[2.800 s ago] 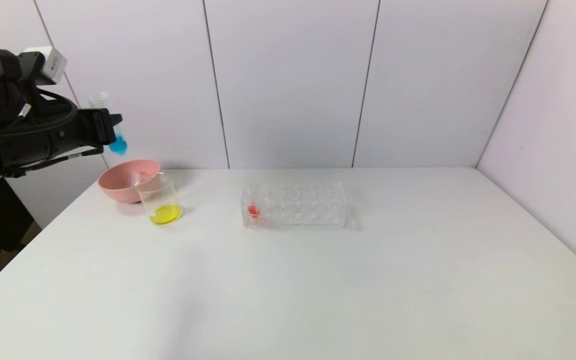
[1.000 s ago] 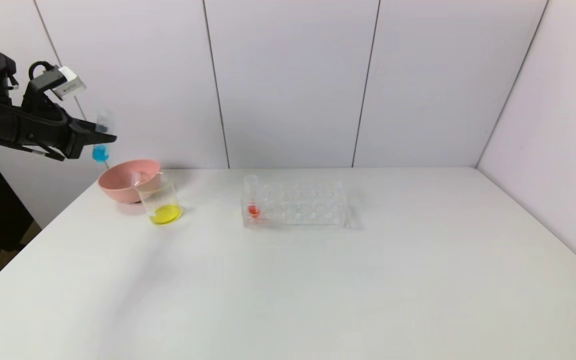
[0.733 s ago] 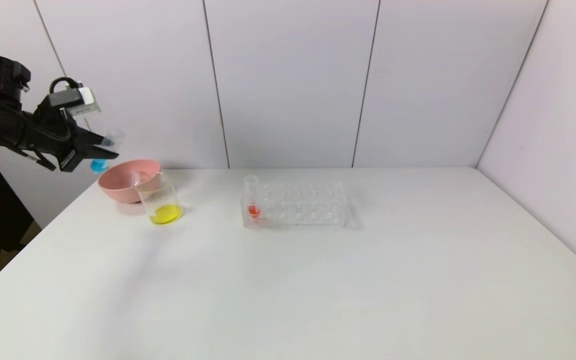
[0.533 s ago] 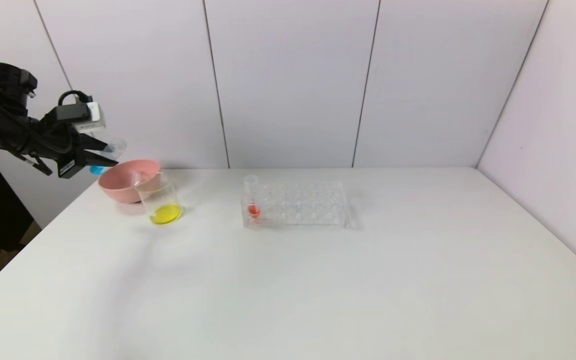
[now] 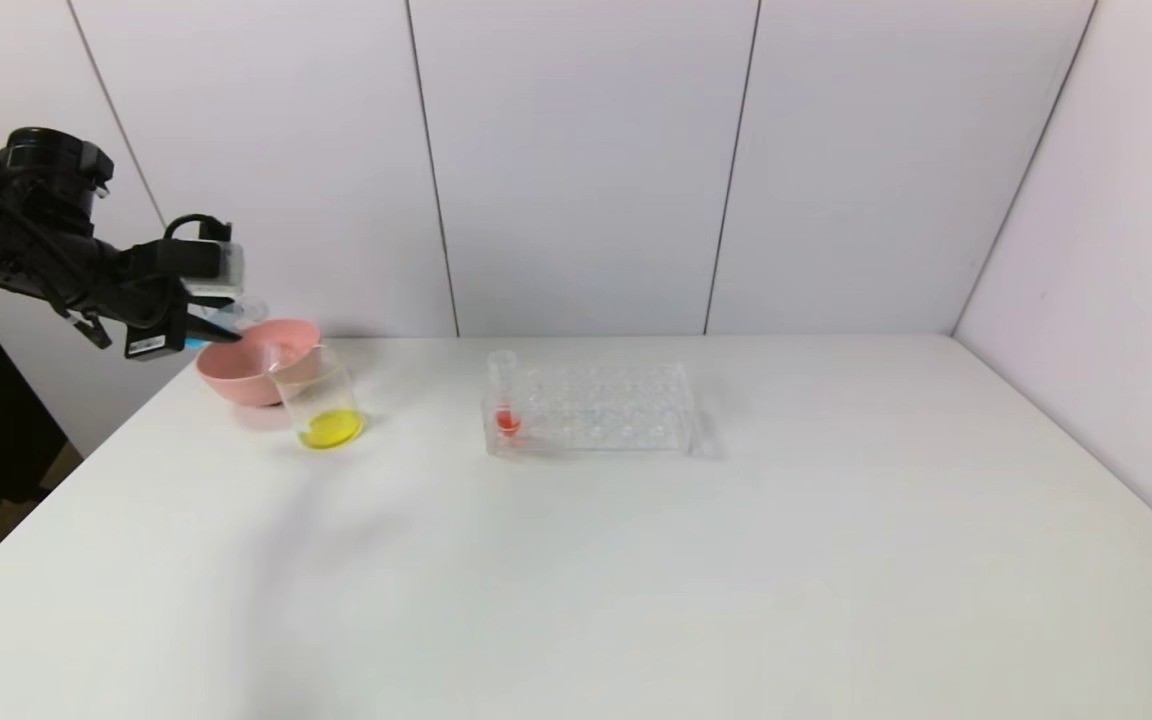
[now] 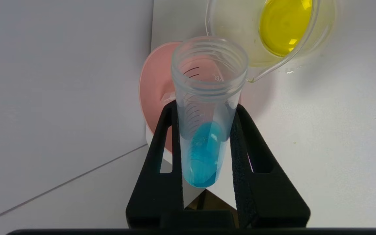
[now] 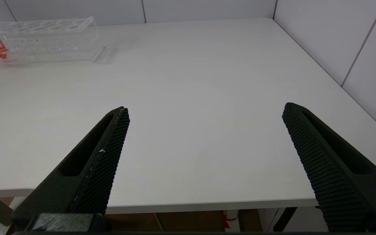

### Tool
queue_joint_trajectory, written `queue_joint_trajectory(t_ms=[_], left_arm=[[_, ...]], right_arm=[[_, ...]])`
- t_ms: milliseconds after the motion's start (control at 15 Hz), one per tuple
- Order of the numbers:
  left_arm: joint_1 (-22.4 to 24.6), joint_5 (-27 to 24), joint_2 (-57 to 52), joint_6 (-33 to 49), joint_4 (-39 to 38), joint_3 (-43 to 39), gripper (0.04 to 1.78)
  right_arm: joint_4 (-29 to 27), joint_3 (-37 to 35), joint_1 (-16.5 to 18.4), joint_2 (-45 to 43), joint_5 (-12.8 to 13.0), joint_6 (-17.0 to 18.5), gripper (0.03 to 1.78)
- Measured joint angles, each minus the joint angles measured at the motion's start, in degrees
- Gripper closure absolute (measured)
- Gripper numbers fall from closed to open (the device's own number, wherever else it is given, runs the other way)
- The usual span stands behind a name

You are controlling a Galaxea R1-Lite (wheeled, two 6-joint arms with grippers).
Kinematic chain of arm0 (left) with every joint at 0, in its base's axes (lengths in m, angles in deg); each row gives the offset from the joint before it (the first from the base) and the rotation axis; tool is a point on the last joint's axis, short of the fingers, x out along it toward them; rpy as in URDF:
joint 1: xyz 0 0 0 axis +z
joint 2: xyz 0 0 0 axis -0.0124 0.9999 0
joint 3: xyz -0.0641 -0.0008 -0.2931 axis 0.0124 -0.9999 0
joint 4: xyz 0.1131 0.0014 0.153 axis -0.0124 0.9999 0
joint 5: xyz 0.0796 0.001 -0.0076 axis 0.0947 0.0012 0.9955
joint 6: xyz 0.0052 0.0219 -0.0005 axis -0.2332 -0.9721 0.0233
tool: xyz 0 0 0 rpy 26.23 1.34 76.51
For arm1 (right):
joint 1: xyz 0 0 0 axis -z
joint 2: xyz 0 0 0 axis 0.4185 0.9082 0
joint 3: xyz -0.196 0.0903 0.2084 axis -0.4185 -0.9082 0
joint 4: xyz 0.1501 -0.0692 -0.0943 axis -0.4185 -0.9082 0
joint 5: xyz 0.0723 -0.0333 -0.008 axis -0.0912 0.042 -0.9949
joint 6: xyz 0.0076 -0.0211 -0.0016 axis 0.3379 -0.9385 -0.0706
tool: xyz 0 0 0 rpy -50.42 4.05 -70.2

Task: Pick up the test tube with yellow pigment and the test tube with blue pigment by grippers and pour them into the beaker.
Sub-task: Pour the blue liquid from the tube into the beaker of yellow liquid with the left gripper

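Our left end effector [image 6: 204, 143] grips the light, slippery test tube with blue pigment [image 6: 206, 114] mid-body; right end effector [image 7: 204, 153] idles open.

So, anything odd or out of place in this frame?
Yes: the left hand tilts the blue test tube over the pink bowl, not the beaker of yellow liquid beside it.

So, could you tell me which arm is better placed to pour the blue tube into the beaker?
Left. The left gripper already clamps the blue test tube, tilted beside the beaker. The right gripper hangs open and empty, far off.
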Motion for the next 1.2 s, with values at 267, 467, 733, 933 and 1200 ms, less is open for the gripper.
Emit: queue_joint_trajectory(t_ms=[267,467,733,933,1200], left_arm=[[-0.26,2.76,0.09,-3.06,0.44,0.0,1.38],[-1.05,6.08,0.23,-3.01,1.82,0.04,1.38],[-2.26,9.84,0.94,-2.62,2.71,0.32,1.38],[-2.6,11.19,1.22,-2.56,3.45,0.34,1.38],[-3.19,12.23,1.3,-2.38,3.54,0.34,1.38]], right_arm=[[-0.02,0.0,0.0,0.0,0.02,0.0,0.1],[-0.02,0.0,0.0,0.0,-0.02,0.0,0.1],[0.0,0.0,0.0,0.0,0.0,0.0,0.1],[0.0,0.0,0.0,0.0,0.04,0.0,0.1],[0.0,0.0,0.0,0.0,0.0,0.0,0.1]])
